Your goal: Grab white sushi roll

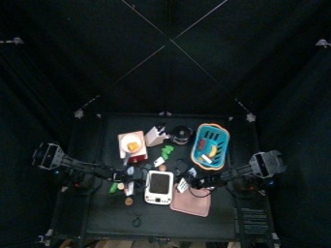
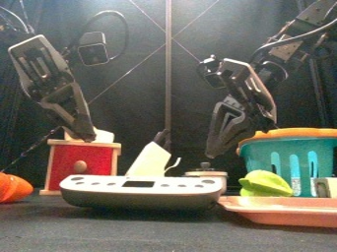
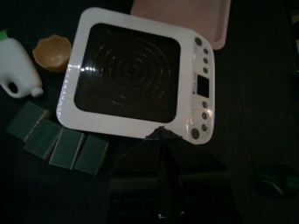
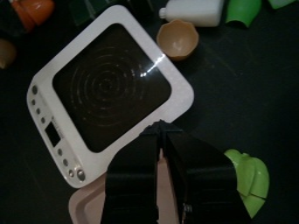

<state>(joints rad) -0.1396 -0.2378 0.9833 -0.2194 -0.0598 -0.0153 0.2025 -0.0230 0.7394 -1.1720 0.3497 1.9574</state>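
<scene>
While both arms hang over the crowded worktop (image 1: 97, 225), left gripper (image 3: 163, 150) and right gripper (image 4: 166, 140) clenched empty above the white scale (image 1: 161, 188), no white sushi roll is identifiable, presumably hidden among clutter

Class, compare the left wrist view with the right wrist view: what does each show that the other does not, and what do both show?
Only the left wrist view shows the whole white bottle. Only the right wrist view shows a green star-shaped piece and an orange item at a corner. Both show the scale, the dark green blocks beside it, the tan cup, the pink tray, and each arm's own claw, left claw and right claw, apparently closed.
</scene>
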